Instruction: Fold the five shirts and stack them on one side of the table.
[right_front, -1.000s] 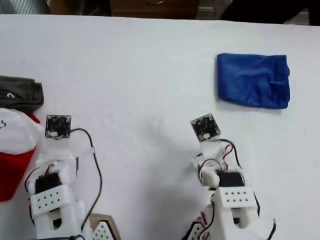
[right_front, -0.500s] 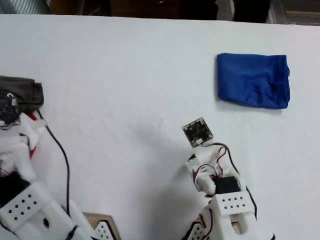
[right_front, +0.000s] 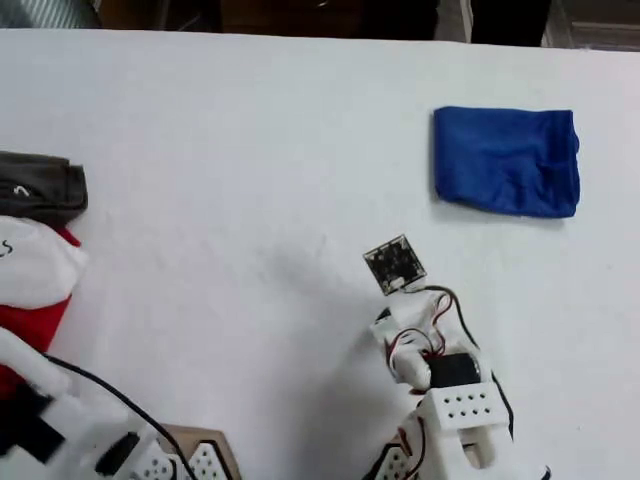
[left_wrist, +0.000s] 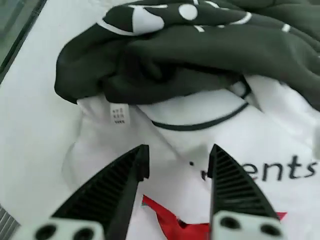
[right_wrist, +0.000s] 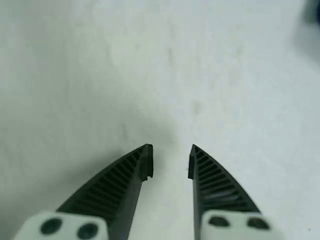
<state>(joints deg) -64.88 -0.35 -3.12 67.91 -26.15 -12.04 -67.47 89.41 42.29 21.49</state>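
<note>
Left arm (right_front: 60, 440) has swung from the left side of the counter to the near left corner since a second ago. Right arm (right_front: 440, 380) shifted slightly left, then held.

Left end effector (left_wrist: 178, 150): jaws wide apart, empty, above the white-and-red shirt (left_wrist: 200, 125) near its collar, just beside the crumpled dark shirt (left_wrist: 200, 50).

Right end effector (right_wrist: 170, 150): jaws parted narrowly, empty, over bare counter (right_front: 250, 130).

Blue shirt (right_front: 507, 162): folded, unmoved, on the far right of the counter, long axis running side to side along the far edge, well apart from the pile at the left edge.

Left claw (left_wrist: 178, 156) and right claw (right_wrist: 170, 151) both stand with jaws apart.
</note>
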